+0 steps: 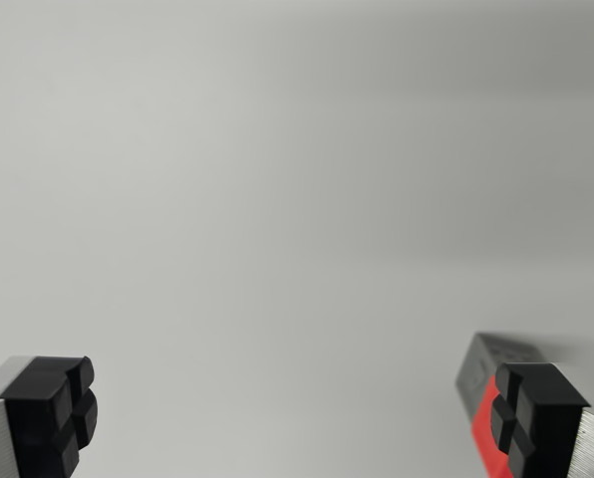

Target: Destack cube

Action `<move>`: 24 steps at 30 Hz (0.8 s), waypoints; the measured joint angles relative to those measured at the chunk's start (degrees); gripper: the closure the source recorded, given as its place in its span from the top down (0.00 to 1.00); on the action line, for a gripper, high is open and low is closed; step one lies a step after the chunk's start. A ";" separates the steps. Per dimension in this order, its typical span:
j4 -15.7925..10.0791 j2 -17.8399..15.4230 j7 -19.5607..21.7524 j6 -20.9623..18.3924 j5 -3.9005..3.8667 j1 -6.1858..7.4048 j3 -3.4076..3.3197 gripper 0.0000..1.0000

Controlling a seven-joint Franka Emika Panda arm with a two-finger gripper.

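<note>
Wrist view: end effector (295, 418) spread wide, two black fingertips (50, 413), nothing between them, above plain grey bench (297, 179).

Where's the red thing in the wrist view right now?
The red patch is at the wrist view's lower right, right beside the right finger pad, on that pad's inner side, away from the metal finger body; what it belongs to cannot be told.

A plain pale grey surface (297, 199) fills the wrist view edge to edge, smooth and unmarked, a shade darker along the top and softly lighter toward the middle.
</note>
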 joint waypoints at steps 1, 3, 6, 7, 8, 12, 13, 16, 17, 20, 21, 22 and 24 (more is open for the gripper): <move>0.00 0.00 0.00 0.00 0.00 0.00 0.00 1.00; 0.00 0.00 0.00 0.00 0.00 0.00 0.00 1.00; 0.00 0.00 0.00 0.00 0.00 0.00 0.00 1.00; 0.00 0.00 0.00 0.00 0.00 0.00 0.00 1.00; 0.00 0.00 0.00 0.00 0.00 0.00 0.00 1.00; 0.00 0.00 0.00 0.00 0.00 0.00 0.00 1.00; -0.01 0.00 0.00 0.00 0.00 0.00 0.00 1.00; -0.10 0.00 0.00 0.00 0.00 0.00 -0.02 1.00; -0.16 -0.01 0.00 0.01 0.00 -0.01 -0.04 1.00; -0.48 -0.10 -0.01 0.18 0.00 -0.03 -0.11 1.00; -0.65 -0.16 -0.02 0.28 0.00 -0.05 -0.14 1.00; -0.85 -0.25 -0.02 0.40 0.00 -0.07 -0.18 1.00; -1.30 -0.48 -0.05 0.62 0.00 -0.13 -0.24 1.00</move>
